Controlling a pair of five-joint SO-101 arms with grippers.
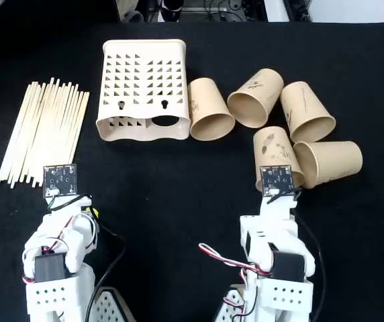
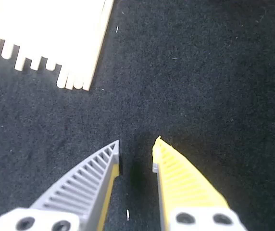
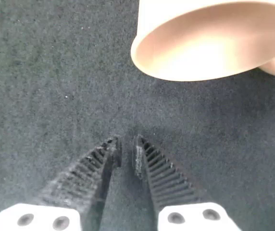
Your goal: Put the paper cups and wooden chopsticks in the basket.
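Note:
A cream perforated basket (image 1: 141, 90) lies on the black table at the back, left of centre. A bundle of wooden chopsticks (image 1: 44, 131) is spread to its left, and their ends (image 2: 46, 33) lie just ahead of my left gripper (image 2: 137, 143). That gripper hovers low over bare cloth, slightly open and holding nothing. Several paper cups lie on their sides right of the basket, among them one (image 1: 211, 111) touching it and one (image 1: 276, 154) nearest my right arm. The mouth of that near cup (image 3: 209, 38) faces my right gripper (image 3: 126, 141), which is slightly open and holds nothing.
Both arm bases (image 1: 54, 282) (image 1: 276, 278) stand at the table's front edge with cables (image 1: 111, 255) beside them. Black cloth (image 1: 172, 188) stretches between the arms and the basket. Dark equipment lines the far edge.

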